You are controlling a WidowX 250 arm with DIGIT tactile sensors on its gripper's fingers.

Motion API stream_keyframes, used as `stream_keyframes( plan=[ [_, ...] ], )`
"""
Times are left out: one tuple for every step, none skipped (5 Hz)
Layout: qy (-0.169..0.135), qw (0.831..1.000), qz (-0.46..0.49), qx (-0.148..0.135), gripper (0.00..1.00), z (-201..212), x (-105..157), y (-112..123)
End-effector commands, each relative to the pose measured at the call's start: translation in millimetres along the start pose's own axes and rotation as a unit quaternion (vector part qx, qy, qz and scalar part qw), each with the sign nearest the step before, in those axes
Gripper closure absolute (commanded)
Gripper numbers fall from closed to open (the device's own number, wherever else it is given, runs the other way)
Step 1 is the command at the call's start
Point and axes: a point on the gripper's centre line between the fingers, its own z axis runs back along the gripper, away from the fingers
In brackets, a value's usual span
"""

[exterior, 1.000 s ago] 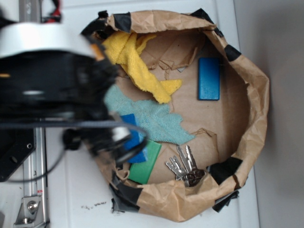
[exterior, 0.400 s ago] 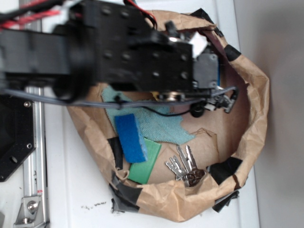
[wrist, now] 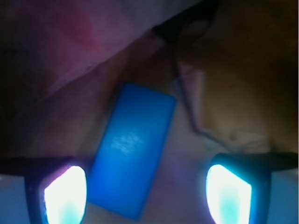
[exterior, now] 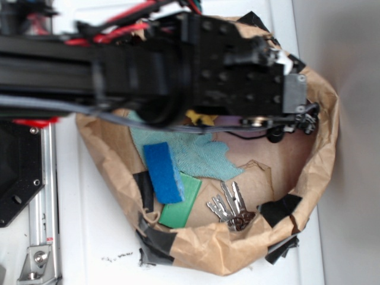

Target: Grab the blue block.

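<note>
The blue block (wrist: 133,149) is a flat medium-blue slab lying tilted on the brown paper floor of the bag. In the wrist view it sits between my two glowing fingertips, closer to the left one. My gripper (wrist: 147,196) is open, jaws wide apart, with nothing held. In the exterior view the black arm and gripper (exterior: 300,122) cover the upper part of the bag and hide the block.
The paper bag's rolled rim (exterior: 323,148) surrounds everything. Inside lie a bright blue spongy pad (exterior: 163,172) joined to a green piece (exterior: 181,205), a teal cloth (exterior: 199,154), a bunch of keys (exterior: 231,208) and a scrap of yellow cloth (exterior: 199,117).
The arm has swung from the left edge across the bag to its upper right, and now covers the blue block and most of the yellow cloth.
</note>
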Motion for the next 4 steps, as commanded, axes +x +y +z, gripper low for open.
stream_keyframes(
  plan=[
    [-0.017,1.0,0.0,0.007,0.0,-16,13,-9],
    [-0.004,0.999,-0.017,0.027,0.0,-28,2,4],
    [0.017,0.996,-0.06,0.056,0.0,-42,-19,27],
    [0.063,0.986,-0.132,0.083,0.0,-47,-35,51]
  ],
)
